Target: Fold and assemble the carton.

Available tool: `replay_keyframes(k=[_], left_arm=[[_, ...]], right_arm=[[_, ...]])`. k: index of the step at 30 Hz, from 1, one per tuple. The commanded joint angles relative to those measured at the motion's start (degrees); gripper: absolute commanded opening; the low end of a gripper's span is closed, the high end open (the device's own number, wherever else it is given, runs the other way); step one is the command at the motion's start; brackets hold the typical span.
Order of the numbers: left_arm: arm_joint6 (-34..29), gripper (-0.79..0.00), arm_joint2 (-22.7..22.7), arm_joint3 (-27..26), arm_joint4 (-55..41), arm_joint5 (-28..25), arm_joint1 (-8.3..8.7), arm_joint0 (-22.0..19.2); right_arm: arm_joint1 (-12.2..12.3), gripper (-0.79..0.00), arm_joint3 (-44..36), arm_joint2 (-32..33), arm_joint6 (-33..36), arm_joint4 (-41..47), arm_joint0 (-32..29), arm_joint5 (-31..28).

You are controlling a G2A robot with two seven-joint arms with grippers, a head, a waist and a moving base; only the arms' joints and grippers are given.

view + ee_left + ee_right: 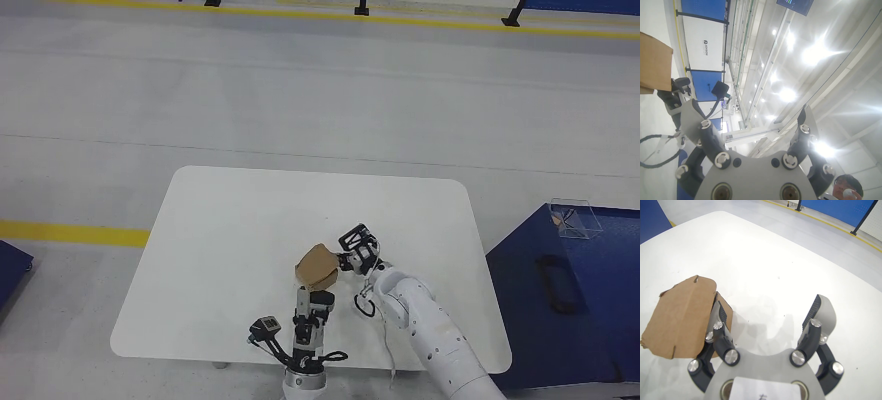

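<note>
**Carton** [318,265]: partly folded brown cardboard, lying near the middle of the table [220,230], slightly toward the robot's edge.

**Right gripper** [770,306]: spread wide and gripping nothing. 1 finger [721,311] sits against the carton's flap. The flap's edge covers that finger's outer side, so you cannot tell whether it is tucked inside.

**Left gripper** [748,113]: pointed upward just beside the carton's near side, wide and empty. In its wrist view, you see 1 carton corner, cut off at the frame edge.
</note>
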Motion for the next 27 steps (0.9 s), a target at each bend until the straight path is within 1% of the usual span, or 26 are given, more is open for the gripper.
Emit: replay_keyframes(k=[1, 9, 10, 11, 12, 13, 15, 16, 18, 20, 21, 23, 25, 27], left_arm=[[-3.42, 0.0, -0.55, -0.48, -0.51, 2.87, 0.37, 0.49], [-3.42, 0.0, -0.55, -0.48, -0.51, 2.87, 0.37, 0.49], [-2.92, 0.0, -0.91, -0.47, -1.04, 3.42, 0.38, 0.58], [-1.62, 0.0, -2.08, -1.46, -3.34, 5.0, 0.38, 0.57], [-2.19, 0.0, -2.8, -2.95, -5.44, 6.36, 0.46, 0.53], [-3.76, 0.0, -3.75, -4.35, -6.45, 8.68, 0.73, 0.91], [-3.82, 0.0, -6.91, -7.9, -3.5, 16.32, 1.34, 1.56], [-5.03, 0.0, -7.73, -9.72, -1.97, 20.82, 1.61, 1.99], [-7.38, 0.0, -9.44, -13.32, 2.03, 33.88, 2.1, 1.86], [-10.17, 0.0, -10.17, -16.48, 7.13, 42.95, 2.58, 1.75], [-11.74, 0.0, -10.19, -17.88, 8.93, 46.32, 2.75, 1.67], [-16.19, 0.0, -10.46, -19.65, 9.63, 51.52, 3.02, 1.19], [-20.64, 0.0, -11.22, -20.13, 11.43, 55.38, 3.42, 0.06], [-20.88, 0.0, -11.35, -19.97, 12.29, 56.21, 3.49, -0.11]], right_arm=[[0.0, 0.0, 0.86, 0.33, 1.49, 1.02, 0.33, -0.48], [0.0, 0.0, 0.86, 0.33, 1.49, 1.02, 0.33, -0.48], [0.0, 0.0, 0.86, 0.33, 1.49, 1.02, 0.33, -0.48], [0.1, 0.0, 0.38, 0.74, 1.16, 0.73, 0.02, 0.66], [0.27, 0.0, -0.33, 1.44, 0.87, 0.68, -0.43, 1.67], [0.51, 0.0, -1.12, 2.28, 0.84, 0.66, -0.88, 2.29], [1.05, 0.0, -3.3, 4.23, 0.54, 0.69, -1.95, 2.97], [1.34, 0.0, -4.43, 5.13, 0.85, 0.63, -2.58, 2.88], [1.85, 0.0, -6.99, 6.81, 1.93, 1.09, -3.79, 2.18], [2.17, 0.0, -9.61, 8.16, 3.04, 2.53, -5.17, 1.41], [2.27, 0.0, -10.81, 8.61, 3.9, 3.53, -5.73, 0.63], [2.46, 0.0, -12.82, 8.81, 5.44, 5.02, -6.59, -2.47], [2.46, 0.0, -12.82, 8.81, 5.44, 5.02, -6.59, -2.47], [2.46, 0.0, -12.82, 8.81, 5.44, 5.02, -6.59, -2.47]])
